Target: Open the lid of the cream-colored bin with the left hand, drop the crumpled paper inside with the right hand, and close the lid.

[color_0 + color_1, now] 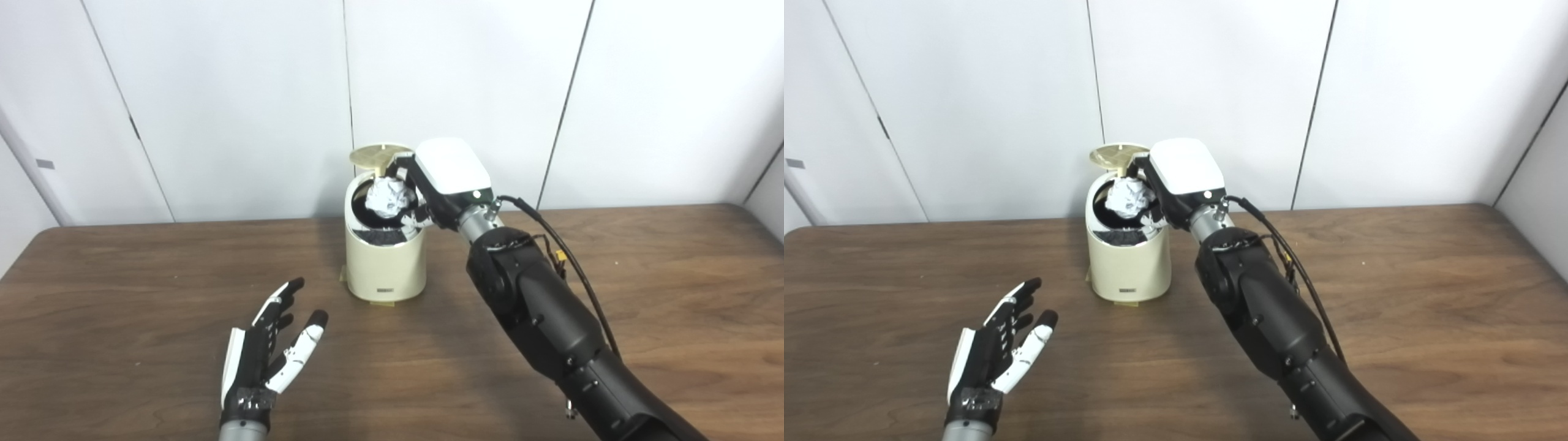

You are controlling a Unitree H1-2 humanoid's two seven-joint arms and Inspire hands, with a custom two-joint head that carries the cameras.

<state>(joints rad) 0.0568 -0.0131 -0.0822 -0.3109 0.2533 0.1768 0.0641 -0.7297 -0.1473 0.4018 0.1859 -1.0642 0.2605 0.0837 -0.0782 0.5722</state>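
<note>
Crumpled paper (pixel 388 197), judged light, soft and easily crushed, is held clamped in the right hand (pixel 429 184) over the mouth of the cream-colored bin (pixel 384 263), whose lid (pixel 373 155) is raised. The left hand (pixel 269 349) is kept spread, empty, above the table (pixel 661 294).

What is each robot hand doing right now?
Left robot hand: open, holding nothing.
Right robot hand: shut on the crumpled paper, over the open bin.
</note>
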